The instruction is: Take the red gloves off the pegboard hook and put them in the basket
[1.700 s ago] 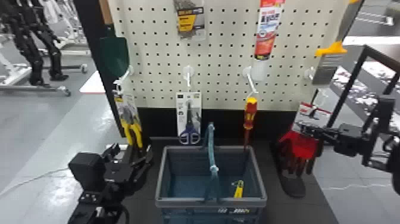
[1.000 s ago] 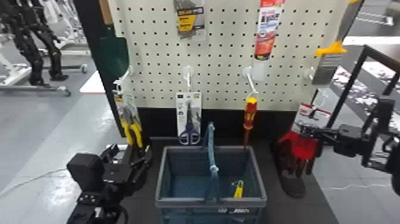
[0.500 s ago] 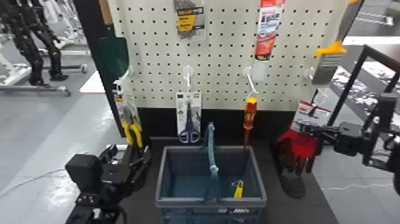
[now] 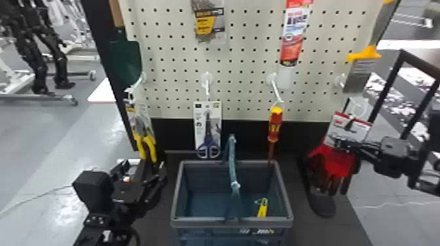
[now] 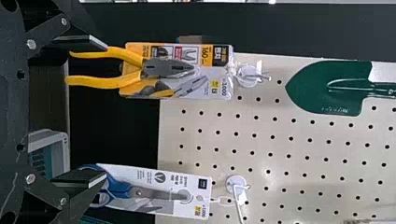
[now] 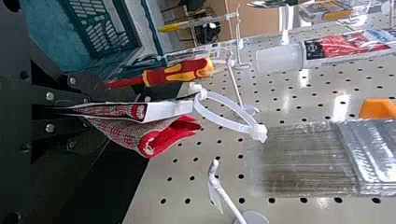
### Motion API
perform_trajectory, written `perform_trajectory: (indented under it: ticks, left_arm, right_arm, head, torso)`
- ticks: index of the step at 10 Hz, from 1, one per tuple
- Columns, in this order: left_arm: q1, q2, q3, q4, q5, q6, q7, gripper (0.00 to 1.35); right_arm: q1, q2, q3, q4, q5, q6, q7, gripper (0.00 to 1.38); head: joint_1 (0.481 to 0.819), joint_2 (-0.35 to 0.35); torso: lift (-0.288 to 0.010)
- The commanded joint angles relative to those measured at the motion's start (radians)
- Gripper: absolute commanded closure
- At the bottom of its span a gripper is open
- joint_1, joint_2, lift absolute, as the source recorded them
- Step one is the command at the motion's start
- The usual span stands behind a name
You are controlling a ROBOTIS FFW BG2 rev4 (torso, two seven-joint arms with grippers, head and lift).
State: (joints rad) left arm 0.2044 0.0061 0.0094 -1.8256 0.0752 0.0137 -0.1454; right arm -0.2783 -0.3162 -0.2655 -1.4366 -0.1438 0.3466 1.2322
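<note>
My right end effector (image 4: 338, 143) pinches the red gloves (image 4: 339, 163) by their card (image 4: 347, 130), right of the basket (image 4: 203, 223); their loop (image 6: 217, 121) seems clear of the white hook (image 6: 229, 201). My left end effector (image 4: 144, 165) is spread wide near the pliers (image 4: 150, 149).

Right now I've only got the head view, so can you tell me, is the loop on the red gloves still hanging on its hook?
Observer: No. In the right wrist view the white tie loop is off the white hook, with pegboard visible between them.
Operator: Okay, and what exactly have the right fingers got?
Observer: The right gripper is closed on the folded white card together with the red gloves.
</note>
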Motion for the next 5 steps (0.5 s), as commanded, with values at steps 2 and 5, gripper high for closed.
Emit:
perform_trajectory:
  ticks: [2, 5]
  left_arm:
    - [0.006, 0.0, 0.001, -0.003, 0.0, 0.002, 0.0, 0.32]
    - [0.006, 0.002, -0.003, -0.001, 0.003, 0.002, 0.0, 0.32]
  right_arm:
    - [0.077, 0.057, -0.037, -0.081, 0.009, 0.023, -0.017, 1.29]
    - [0.1, 0.124, 0.022, -0.09, 0.004, 0.022, -0.02, 1.29]
  head:
    - [0.549, 0.0]
    - [0.549, 0.0]
  torso:
    - [-0.1]
    - [-0.1]
